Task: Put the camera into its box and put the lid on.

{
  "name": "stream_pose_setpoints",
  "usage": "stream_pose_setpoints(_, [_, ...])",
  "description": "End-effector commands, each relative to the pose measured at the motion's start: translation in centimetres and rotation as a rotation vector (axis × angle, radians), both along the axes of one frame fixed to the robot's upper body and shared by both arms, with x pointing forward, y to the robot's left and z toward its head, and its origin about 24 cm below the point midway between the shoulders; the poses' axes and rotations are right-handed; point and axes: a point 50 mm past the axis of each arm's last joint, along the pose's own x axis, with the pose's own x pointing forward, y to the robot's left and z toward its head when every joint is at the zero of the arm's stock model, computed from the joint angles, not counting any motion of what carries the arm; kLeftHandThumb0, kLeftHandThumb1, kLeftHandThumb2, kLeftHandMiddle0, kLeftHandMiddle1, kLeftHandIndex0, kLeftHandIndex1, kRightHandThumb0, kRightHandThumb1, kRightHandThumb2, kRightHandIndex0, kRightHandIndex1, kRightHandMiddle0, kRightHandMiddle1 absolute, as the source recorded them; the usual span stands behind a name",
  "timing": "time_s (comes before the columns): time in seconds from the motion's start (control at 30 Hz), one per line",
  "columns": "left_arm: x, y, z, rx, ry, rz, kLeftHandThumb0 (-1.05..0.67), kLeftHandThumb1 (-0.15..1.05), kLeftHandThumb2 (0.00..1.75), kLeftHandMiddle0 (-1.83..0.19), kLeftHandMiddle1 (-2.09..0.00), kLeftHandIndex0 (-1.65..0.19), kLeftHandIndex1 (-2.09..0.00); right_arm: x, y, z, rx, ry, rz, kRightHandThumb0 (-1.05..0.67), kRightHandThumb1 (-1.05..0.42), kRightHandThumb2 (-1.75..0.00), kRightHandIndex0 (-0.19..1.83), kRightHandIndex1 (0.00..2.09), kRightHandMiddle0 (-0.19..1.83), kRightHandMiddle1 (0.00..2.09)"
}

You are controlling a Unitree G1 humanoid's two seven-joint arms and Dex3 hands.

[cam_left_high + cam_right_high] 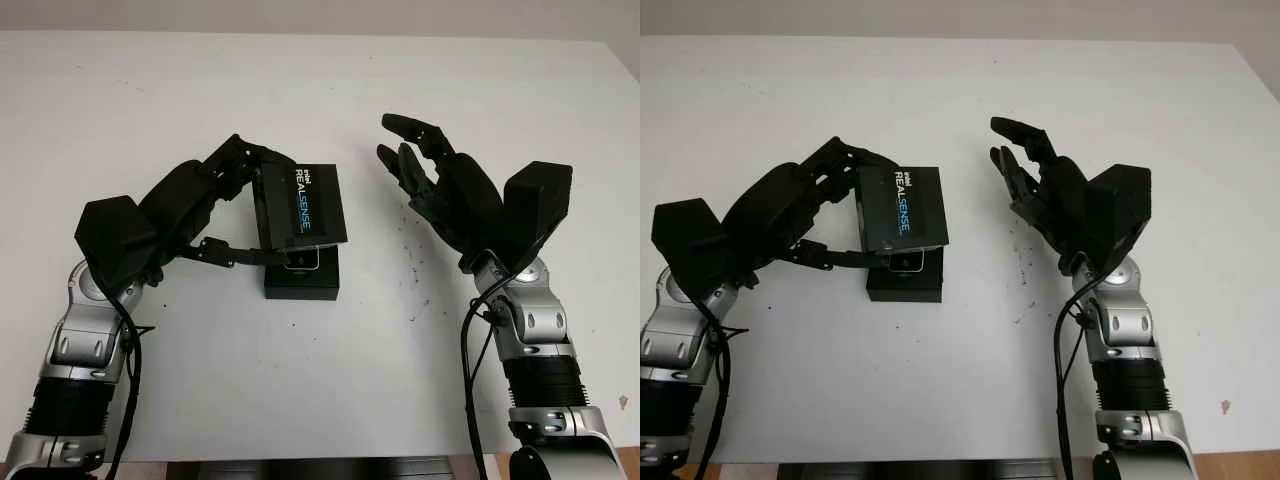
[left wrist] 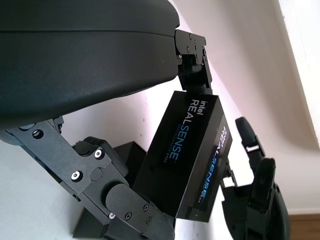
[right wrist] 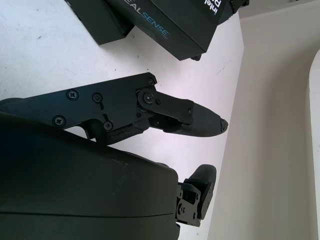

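Observation:
My left hand point(image 1: 252, 205) is shut on the black lid point(image 1: 303, 203) marked "intel REALSENSE", with fingers on its far edge and the thumb under its near edge. It holds the lid tilted just above the black box base point(image 1: 302, 285), which sits on the white table point(image 1: 300, 380). A silver sliver of the camera point(image 1: 300, 262) shows inside the base under the lid's near edge. My right hand point(image 1: 400, 150) is open and hangs in the air to the right of the box, apart from it. The right wrist view shows the lid point(image 3: 165, 20) and the base point(image 3: 100, 20) beyond that hand's fingers point(image 3: 200, 122).
The table's far edge meets a pale wall point(image 1: 300, 15). A few small dark specks point(image 1: 412, 265) mark the table between the box and my right arm.

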Motion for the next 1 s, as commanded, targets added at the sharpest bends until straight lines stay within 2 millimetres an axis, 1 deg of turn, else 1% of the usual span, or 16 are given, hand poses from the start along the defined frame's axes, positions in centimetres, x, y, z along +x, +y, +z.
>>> stream_pose_setpoints(0.0, [-0.21, 0.16, -0.28, 0.019, 0.013, -0.008, -0.37, 1.05, 0.41, -0.07, -0.08, -0.34, -1.78, 0.06, -0.11, 0.12, 0.001, -0.012, -0.001, -0.52, -1.05, -0.61, 0.20, 0.06, -0.19, 0.87])
stream_pose_setpoints(0.1, [-0.17, 0.13, -0.34, 0.011, 0.018, -0.018, -0.38, 1.05, 0.41, -0.07, -0.07, -0.34, -1.78, 0.15, -0.09, 0.12, 0.002, -0.006, -0.004, -0.53, -1.05, -0.61, 0.20, 0.06, -0.19, 0.88])
stream_pose_setpoints(0.2, [-0.24, 0.06, -0.30, -0.033, 0.036, -0.027, -0.39, 1.05, 0.41, -0.09, -0.07, -0.36, -1.78, 0.19, -0.07, 0.11, 0.006, -0.004, 0.000, -0.53, -1.05, -0.60, 0.20, 0.06, -0.19, 0.89])
stream_pose_setpoints(0.3, [-0.27, -0.05, -0.34, -0.145, 0.097, -0.056, -0.38, 1.05, 0.41, -0.10, -0.07, -0.38, -1.77, 0.21, -0.04, 0.09, 0.010, 0.001, 0.002, -0.53, -1.05, -0.60, 0.19, 0.05, -0.19, 0.87])
stream_pose_setpoints(0.37, [-0.37, -0.11, -0.29, -0.190, 0.130, -0.073, -0.40, 1.05, 0.40, -0.09, -0.06, -0.39, -1.75, 0.20, -0.02, 0.10, 0.010, -0.001, 0.000, -0.53, -1.05, -0.60, 0.20, 0.05, -0.19, 0.88])
stream_pose_setpoints(0.57, [-0.64, 0.07, -0.26, -0.193, 0.162, -0.081, -0.42, 1.05, 0.39, -0.12, -0.07, -0.46, -1.72, 0.22, -0.08, 0.00, 0.008, 0.003, -0.007, -0.53, -1.05, -0.60, 0.20, 0.06, -0.19, 0.89])
stream_pose_setpoints(0.97, [-0.90, 0.35, -0.69, -0.159, 0.215, -0.104, -0.42, 1.05, 0.36, -0.14, -0.06, -0.48, -1.67, 0.13, -0.21, -0.01, 0.001, -0.001, -0.008, -0.53, -1.05, -0.60, 0.20, 0.06, -0.19, 0.89])
